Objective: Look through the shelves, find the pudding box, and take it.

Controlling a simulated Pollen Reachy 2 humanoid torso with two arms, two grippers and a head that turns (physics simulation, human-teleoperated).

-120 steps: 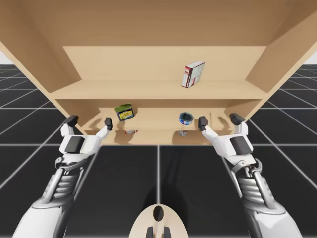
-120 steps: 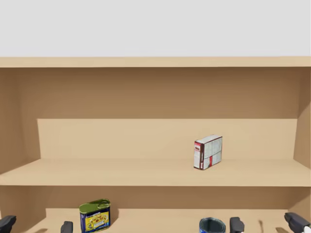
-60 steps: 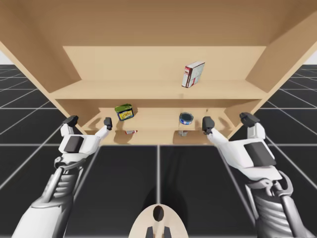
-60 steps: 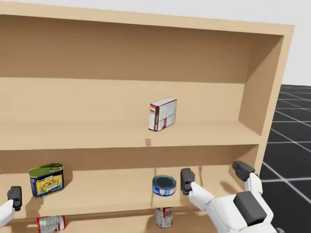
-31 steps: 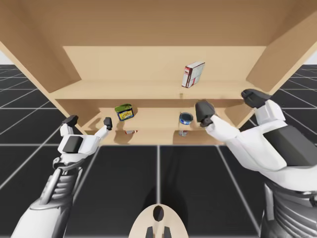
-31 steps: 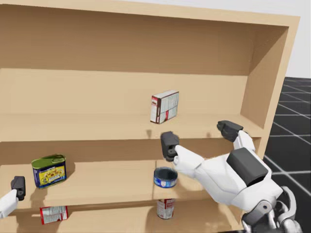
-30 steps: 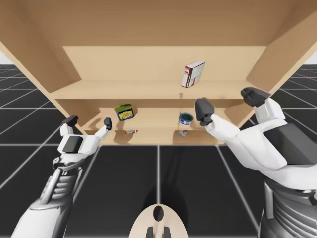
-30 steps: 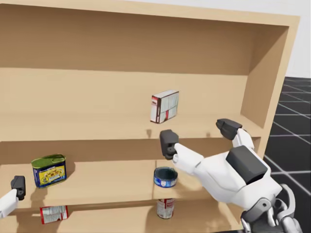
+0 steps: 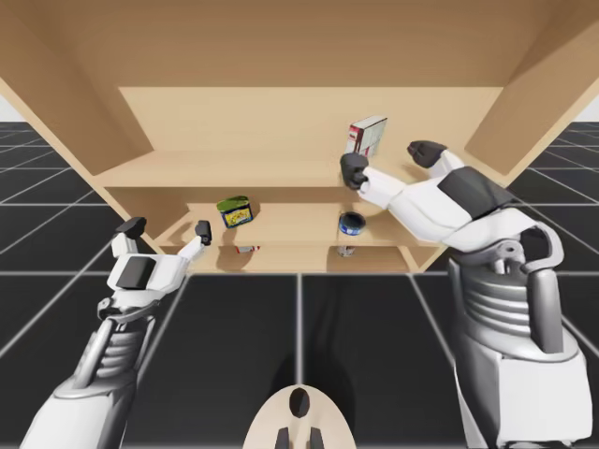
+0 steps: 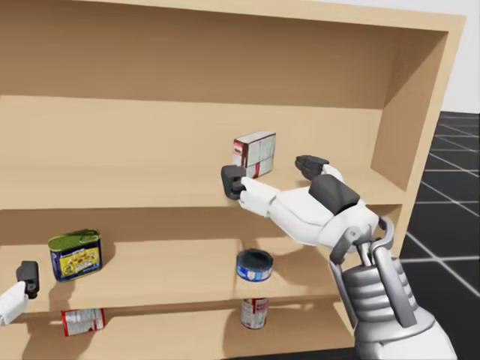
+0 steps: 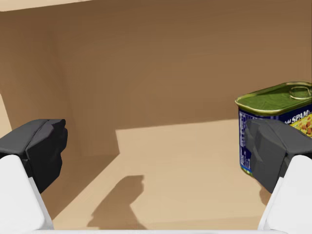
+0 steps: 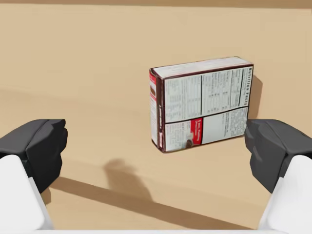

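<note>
Facing the upper shelf (image 9: 234,170), my right gripper (image 9: 390,161) hovers in front of the box (image 9: 366,137), with its fingers spread wide and nothing between them. The box stands upright on this shelf, right of the middle and toward the far wall, turned a little so that one narrow side and one broad printed side look at me. In the right wrist view the box is ahead of the gripper, apart from both fingers and closer to one of them. I judge the gripper is held so open to let the box pass in between, and that it needs a small shift sideways before it goes forward. The search seems finished; the grasp is not yet made. My left gripper (image 9: 168,229) hangs low at the middle shelf (image 9: 290,230), also spread and empty, with the green can (image 9: 234,210) near one finger; probably it is parked there to be out of the way. A blue can (image 9: 352,223) sits on the middle shelf under the right arm.
</note>
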